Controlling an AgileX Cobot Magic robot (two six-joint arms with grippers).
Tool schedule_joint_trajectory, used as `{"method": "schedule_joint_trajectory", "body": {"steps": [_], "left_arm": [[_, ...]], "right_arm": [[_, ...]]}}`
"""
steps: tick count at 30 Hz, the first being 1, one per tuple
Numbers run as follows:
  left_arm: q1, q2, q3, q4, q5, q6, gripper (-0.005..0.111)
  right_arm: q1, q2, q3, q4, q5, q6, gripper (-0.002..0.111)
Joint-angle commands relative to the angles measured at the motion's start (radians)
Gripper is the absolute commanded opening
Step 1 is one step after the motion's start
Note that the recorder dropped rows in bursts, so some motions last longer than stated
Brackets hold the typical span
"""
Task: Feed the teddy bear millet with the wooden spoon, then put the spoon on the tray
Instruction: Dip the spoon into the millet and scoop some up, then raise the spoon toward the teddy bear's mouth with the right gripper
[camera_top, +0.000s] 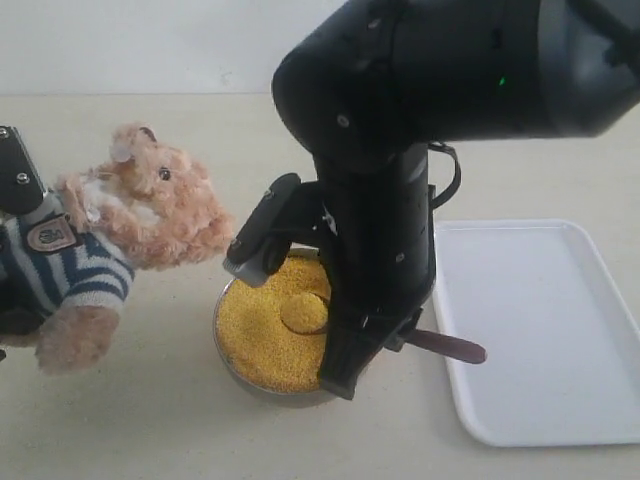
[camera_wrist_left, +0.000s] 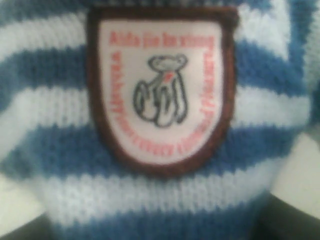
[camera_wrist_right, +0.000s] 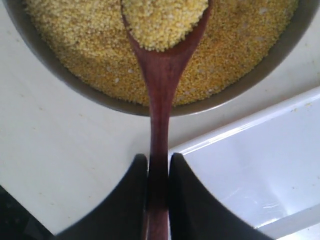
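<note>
1 loaded spoon: the wooden spoon (camera_wrist_right: 159, 100) carries a heaped mound of millet (camera_wrist_right: 162, 22) just above the bowl (camera_wrist_right: 282, 52), at the near centre of the table (camera_top: 150, 430).
Right gripper: the right gripper (camera_wrist_right: 159, 160) is pinched on the thin handle, well back from the scoop; the handle's end pokes right toward the tray.
Spill risk: the mound stands higher than the scoop's edge. Any tilt or jerk on the way left would likely shed grains onto the table between bowl and bear.
Twist risk: only 2 narrow fingers hold a slim handle far from the load. The spoon could roll in that hold and dump everything.
Rim risk: a low exit could clip the bowl's left rim and knock the mound off.
Aim risk: the teddy bear (camera_top: 150, 200) is at the left, slightly farther back, head leaning toward the bowl. Pushing into the fluffy muzzle would scatter grains into the fur.
Left gripper: the left gripper (camera_wrist_left: 160, 227) has dark fingers on both sides of the striped torso, under the badge (camera_wrist_left: 160, 90). I judge it clamped on the bear; a slack hold would let the head sag away from the spoon.
Bowl contents: yellow millet, nearly to the rim.
Tray contents: the tray (camera_top: 540, 320), just right of the bowl, holds no object.
</note>
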Motion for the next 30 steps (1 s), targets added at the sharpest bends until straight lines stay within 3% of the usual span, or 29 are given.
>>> {"method": "schedule_joint_trajectory", "body": {"steps": [1, 19, 30], "left_arm": [[-0.036, 0.0, 0.003, 0.034, 0.0, 0.004, 0.004], [-0.036, 0.048, 0.003, 0.06, -0.046, 0.004, 0.004], [-0.036, 0.048, 0.003, 0.06, -0.052, -0.003, 0.004]], "right_arm": [[-0.028, -0.035, -0.073, 0.03, 0.005, -0.011, -0.001], [0.005, 0.063, -0.466, 0.137, 0.005, -0.001, -0.001], [0.013, 0.169, -0.508, 0.075, 0.005, 0.024, -0.001]]}}
